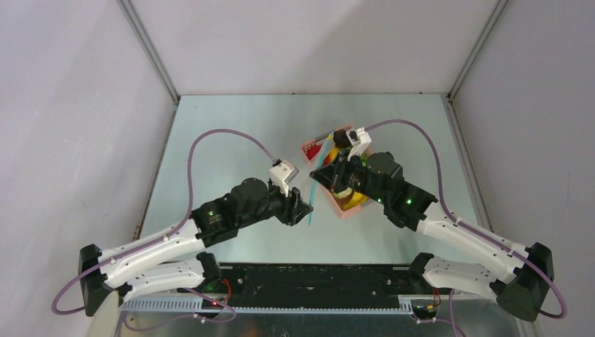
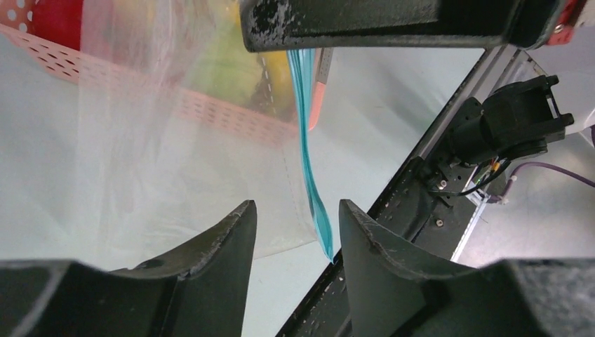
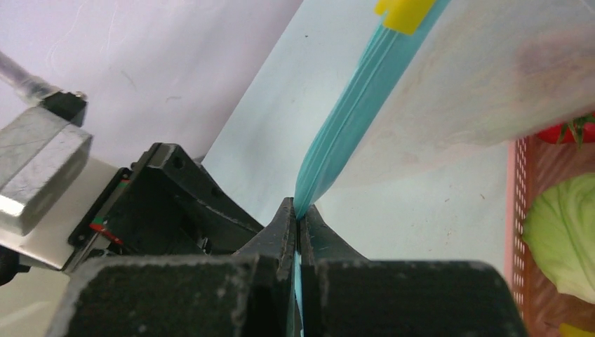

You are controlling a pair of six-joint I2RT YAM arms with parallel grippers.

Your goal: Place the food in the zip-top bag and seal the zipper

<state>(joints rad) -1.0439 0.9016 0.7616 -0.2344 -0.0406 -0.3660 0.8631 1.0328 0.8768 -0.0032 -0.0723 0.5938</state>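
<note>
The table (image 1: 231,140) spreads under both my arms. On it, at about two o'clock from my left gripper (image 2: 296,207) in the overhead view, stands the pink basket (image 3: 516,210). It holds the food I can see, including a pale green cabbage (image 3: 561,239) and a red fruit (image 3: 565,130).

The zip-top bag (image 2: 140,154) hangs clear and slack in front of the basket, blurring what lies behind it. Its zipper (image 2: 309,168) drops from twelve o'clock in my left wrist view, and its lower end sits in the gap between my left fingers, nearer the one at five o'clock. I cannot tell whether it touches that finger. Those jaws stand parted, gripping nothing.

My right gripper (image 3: 299,225) is clenched on the zipper, which rises from the pinch toward one o'clock, up to a small yellow slider (image 3: 403,8).
</note>
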